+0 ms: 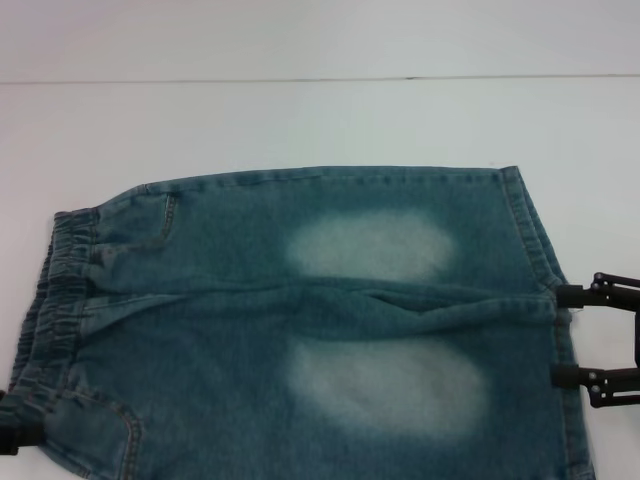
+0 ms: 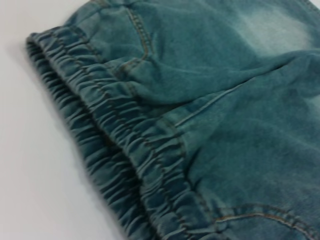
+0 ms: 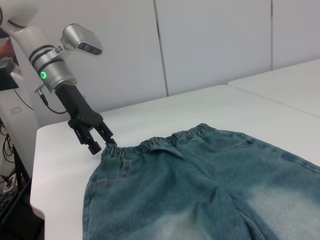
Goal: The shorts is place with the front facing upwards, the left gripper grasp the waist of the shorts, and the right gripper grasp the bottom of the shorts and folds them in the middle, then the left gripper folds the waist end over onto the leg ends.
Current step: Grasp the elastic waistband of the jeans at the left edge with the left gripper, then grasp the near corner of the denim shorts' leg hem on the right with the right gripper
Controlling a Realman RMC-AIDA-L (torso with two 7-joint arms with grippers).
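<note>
The shorts point(image 1: 300, 320) lie flat on the white table, front up, showing two pale faded patches. The gathered elastic waist point(image 1: 60, 290) is at the left, and the bottom of the shorts point(image 1: 545, 250), the straight leg ends, is at the right. My right gripper point(image 1: 568, 335) is open at the right edge, its fingertips point(image 1: 570, 295) held above the hem of the nearer leg. Only a dark bit of my left gripper point(image 1: 12, 437) shows at the lower left. In the right wrist view the left gripper point(image 3: 101, 144) stands open at the corner of the waist point(image 3: 150, 146). The left wrist view shows the waist point(image 2: 115, 150) close up.
The white table point(image 1: 300, 120) stretches bare behind the shorts, with a seam line across it. In the right wrist view the table's edge point(image 3: 37, 200) drops off beyond the left arm, a second white table point(image 3: 290, 80) stands beside it, and wall panels rise behind.
</note>
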